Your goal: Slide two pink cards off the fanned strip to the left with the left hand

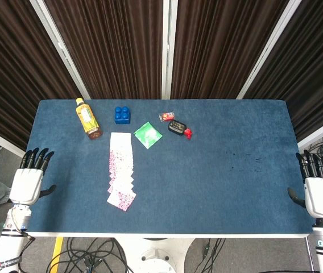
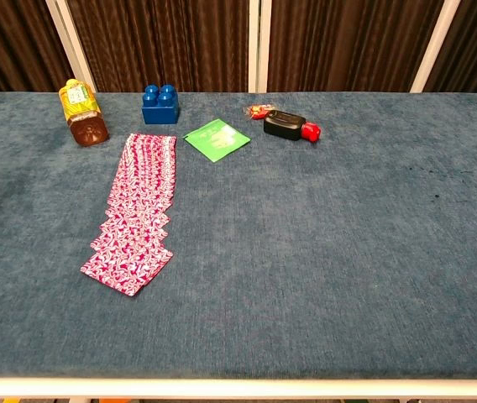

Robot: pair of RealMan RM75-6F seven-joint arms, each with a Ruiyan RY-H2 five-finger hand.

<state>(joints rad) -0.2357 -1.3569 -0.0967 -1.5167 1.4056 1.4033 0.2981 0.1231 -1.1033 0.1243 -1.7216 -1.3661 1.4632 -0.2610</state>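
Note:
A fanned strip of pink patterned cards (image 1: 120,169) (image 2: 138,206) lies on the blue table, running from near the bottle down toward the front edge, with the nearest card lying askew on top. My left hand (image 1: 29,176) hangs off the table's left edge, fingers straight and apart, holding nothing, well left of the strip. My right hand (image 1: 319,187) is off the right edge, also open and empty. Neither hand shows in the chest view.
A tea bottle (image 1: 87,119) (image 2: 81,113) lies at the back left, a blue block (image 1: 122,115) (image 2: 160,104) beside it. A green packet (image 1: 148,135) (image 2: 216,138), a small red wrapper (image 1: 166,117) (image 2: 260,111) and a black-and-red object (image 1: 179,128) (image 2: 290,127) sit behind the strip's right.

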